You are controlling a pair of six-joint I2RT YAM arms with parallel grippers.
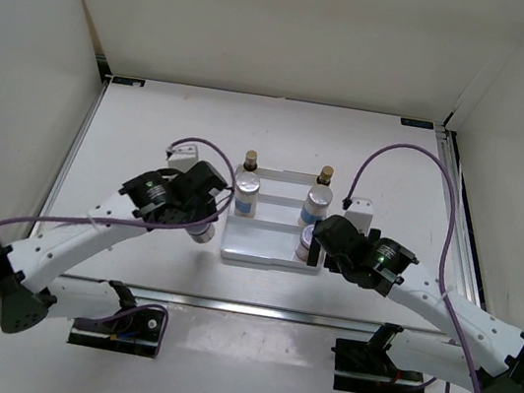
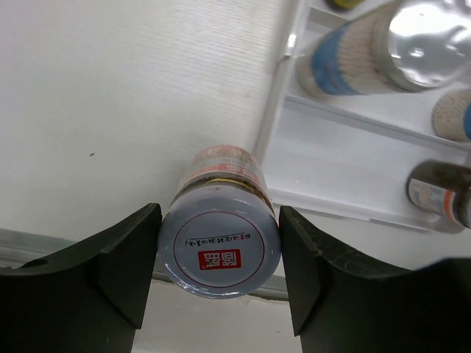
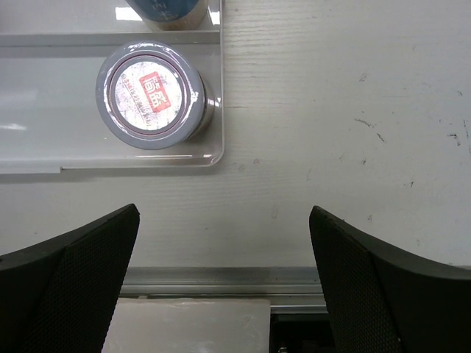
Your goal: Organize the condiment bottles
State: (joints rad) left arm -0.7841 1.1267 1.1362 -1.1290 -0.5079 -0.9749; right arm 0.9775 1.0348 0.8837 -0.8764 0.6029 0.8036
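Left gripper (image 2: 219, 246) pinches a squat red-marked jar (image 2: 221, 261), jaws about three-quarters open, just left of the tray (image 2: 331, 165). I'd keep it upright and lift clear over the wall. Right gripper (image 3: 224, 250) gapes empty beside the tray.

This is a robot test lab, not a home or a kitchen. 2 robot arms (image 1: 75, 242) are bolted at the near edge of a white table (image 1: 153, 129), boxed in on 3 sides by plain white walls (image 1: 269, 28). Metal rails (image 1: 254, 308) frame the tabletop and purple cables (image 1: 404, 147) loop from the arms. The household items on it are condiment bottles (image 1: 245, 194) and a white tray (image 1: 259, 248).
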